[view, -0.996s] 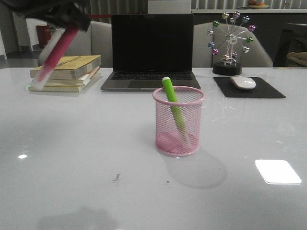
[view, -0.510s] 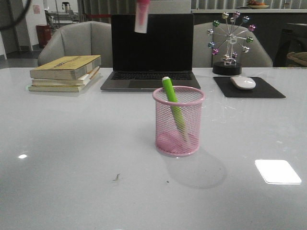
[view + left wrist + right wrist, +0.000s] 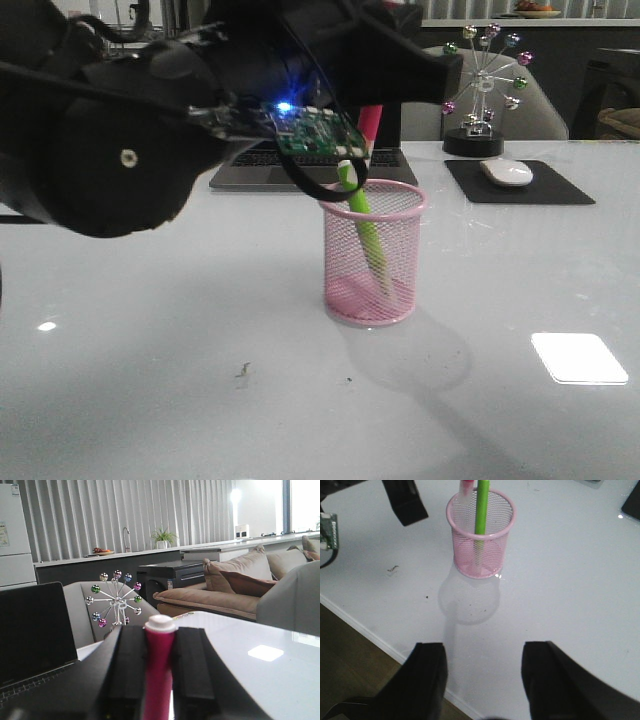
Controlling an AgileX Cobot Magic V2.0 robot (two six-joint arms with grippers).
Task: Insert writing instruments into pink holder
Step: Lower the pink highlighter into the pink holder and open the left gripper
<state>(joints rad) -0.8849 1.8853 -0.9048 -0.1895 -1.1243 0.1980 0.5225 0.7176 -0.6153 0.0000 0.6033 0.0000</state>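
magenta marker [image 3: 159,680] now over pink holder [image 3: 372,255]; left arm newly forward

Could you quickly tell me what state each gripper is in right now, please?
Left gripper: shut on the magenta marker, held above the pink holder.
Right gripper: open, holding nothing.

The front camera sits low at the table's near edge, facing forward. The left wrist camera looks level across the room. The right wrist camera looks steeply down from above. Front and right wrist views share the pink holder [image 3: 371,252] [image 3: 480,534].
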